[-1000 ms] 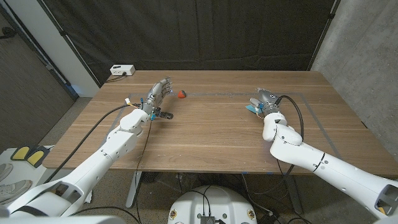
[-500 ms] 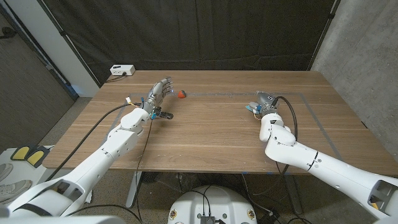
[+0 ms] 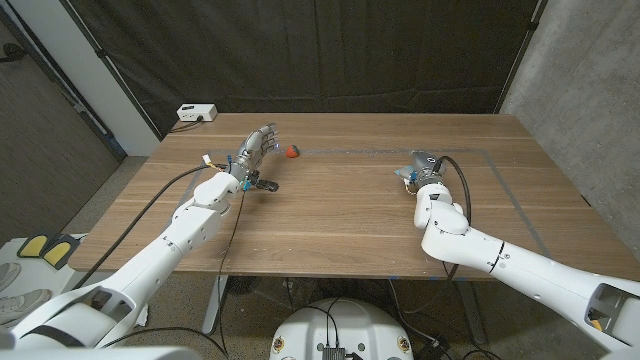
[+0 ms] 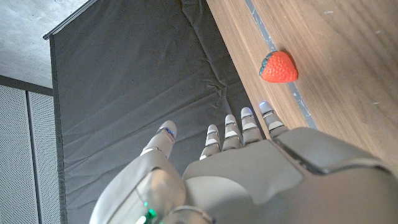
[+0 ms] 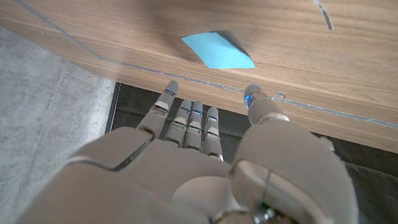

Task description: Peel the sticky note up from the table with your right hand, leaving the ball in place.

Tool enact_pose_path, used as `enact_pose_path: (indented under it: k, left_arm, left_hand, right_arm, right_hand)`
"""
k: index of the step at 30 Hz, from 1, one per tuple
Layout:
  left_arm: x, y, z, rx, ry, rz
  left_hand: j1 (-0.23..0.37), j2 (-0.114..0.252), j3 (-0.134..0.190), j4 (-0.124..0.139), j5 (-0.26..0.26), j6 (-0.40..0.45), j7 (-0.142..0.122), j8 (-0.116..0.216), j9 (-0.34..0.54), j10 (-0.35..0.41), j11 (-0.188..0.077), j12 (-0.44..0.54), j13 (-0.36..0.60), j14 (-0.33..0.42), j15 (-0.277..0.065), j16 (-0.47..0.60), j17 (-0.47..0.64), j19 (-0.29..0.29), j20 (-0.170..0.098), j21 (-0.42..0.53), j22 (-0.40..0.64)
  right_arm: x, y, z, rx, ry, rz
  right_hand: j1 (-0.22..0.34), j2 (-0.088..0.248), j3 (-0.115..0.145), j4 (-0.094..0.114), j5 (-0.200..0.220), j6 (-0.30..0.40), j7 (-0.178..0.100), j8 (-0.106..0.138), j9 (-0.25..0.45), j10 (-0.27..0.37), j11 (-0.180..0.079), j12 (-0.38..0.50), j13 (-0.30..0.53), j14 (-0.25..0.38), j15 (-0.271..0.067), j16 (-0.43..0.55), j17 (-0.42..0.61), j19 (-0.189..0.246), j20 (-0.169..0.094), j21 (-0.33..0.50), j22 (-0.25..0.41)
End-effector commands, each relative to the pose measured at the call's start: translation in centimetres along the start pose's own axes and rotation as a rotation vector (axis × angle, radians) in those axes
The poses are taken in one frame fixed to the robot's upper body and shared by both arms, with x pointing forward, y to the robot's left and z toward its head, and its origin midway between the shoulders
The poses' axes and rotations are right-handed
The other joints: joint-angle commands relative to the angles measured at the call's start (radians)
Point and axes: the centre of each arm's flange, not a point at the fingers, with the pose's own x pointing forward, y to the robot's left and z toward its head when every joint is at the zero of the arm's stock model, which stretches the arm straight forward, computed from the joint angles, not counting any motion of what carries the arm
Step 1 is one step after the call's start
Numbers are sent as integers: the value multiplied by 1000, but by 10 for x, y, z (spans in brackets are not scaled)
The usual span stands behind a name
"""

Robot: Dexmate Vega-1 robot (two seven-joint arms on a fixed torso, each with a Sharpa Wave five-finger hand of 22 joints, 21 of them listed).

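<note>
Head view: right hand (image 3: 424,166) is hovering over the far part of the table (image 3: 340,225), fingers apart and holding nothing; the blue sticky note (image 3: 403,173) is peeking out just beside it, toward the table's middle. Left hand (image 3: 256,150) is standing open, empty, with the small red object (image 3: 292,151), strawberry-shaped rather than a ball, just beyond its fingertips. Left wrist view: the red object (image 4: 278,66) is lying on the wood ahead of the spread fingers (image 4: 233,134), apart from them. Right wrist view: the note (image 5: 218,50) is lying on the wood ahead of the open fingers (image 5: 189,122), not touched. Judgement: lowering a fingertip to a loose corner and lifting it toward the stuck edge should work best, pinching with the thumb; the red object is well apart. No brands or writing readable.
</note>
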Motion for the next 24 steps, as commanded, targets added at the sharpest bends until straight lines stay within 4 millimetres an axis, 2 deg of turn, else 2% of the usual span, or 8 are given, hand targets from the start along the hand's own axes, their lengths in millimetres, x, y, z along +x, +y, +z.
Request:
enact_pose_path:
  k: [1, 6, 10, 16, 24]
  left_arm:
    - [3, -1, 2, 5, 2, -10]
    - [4, -1, 2, 5, 2, -11]
    - [4, -1, 2, 4, 2, -11]
    - [4, -2, 0, -2, 5, -13]
    - [5, -2, 0, -3, 5, -16]
  left_hand:
    - [-5, -1, 1, 8, -4, 4, 3, -1, 3, 3, 10, -3, 3, -8, 4, -6, 2, 1, 2, -4, 2]
    - [-7, -2, 1, 10, -4, 4, 5, -2, 3, 2, 12, -4, 3, -8, 5, -7, 2, 1, 2, -5, 3]
    - [-9, -1, 1, 12, -5, 4, 5, -2, 3, 3, 13, -5, 3, -8, 5, -7, 2, 1, 2, -6, 3]
    - [-12, -3, 0, 13, -5, 4, 5, -3, 3, 3, 13, -6, 3, -8, 6, -8, 3, 2, 2, -7, 3]
    - [-18, -4, -2, 18, -7, 7, 4, -3, 3, 6, 14, -6, 4, -8, 6, -8, 4, 2, 2, -9, 3]
  right_arm:
    - [0, 6, 2, -38, 13, 3]
    - [0, 9, 2, -52, 17, 13]
    - [-1, 12, 2, -68, 24, 12]
    - [-1, 14, 1, -76, 36, 15]
    - [0, 21, -1, -100, 48, 3]
  right_hand:
    - [38, -8, 5, -5, 9, 22, -3, 9, 5, 18, -2, 6, 2, 19, -11, 8, 0, 22, -3, 7, 3]
    - [72, -24, 1, -5, 14, 45, -7, 14, 5, 39, -7, 10, 2, 33, -13, 9, -1, 33, -2, 8, 3]
    - [111, -43, -10, 3, 22, 108, -18, 31, 4, 68, -14, 16, 2, 55, -25, 12, 2, 47, -5, 8, 3]
    - [135, -56, -19, 4, 27, 125, -24, 31, 3, 92, -20, 21, 3, 82, -38, 21, 7, 63, -12, 11, 3]
    - [199, -79, -23, 0, 40, 171, -32, 40, 3, 137, -30, 33, 6, 115, -58, 30, 14, 88, -20, 14, 4]
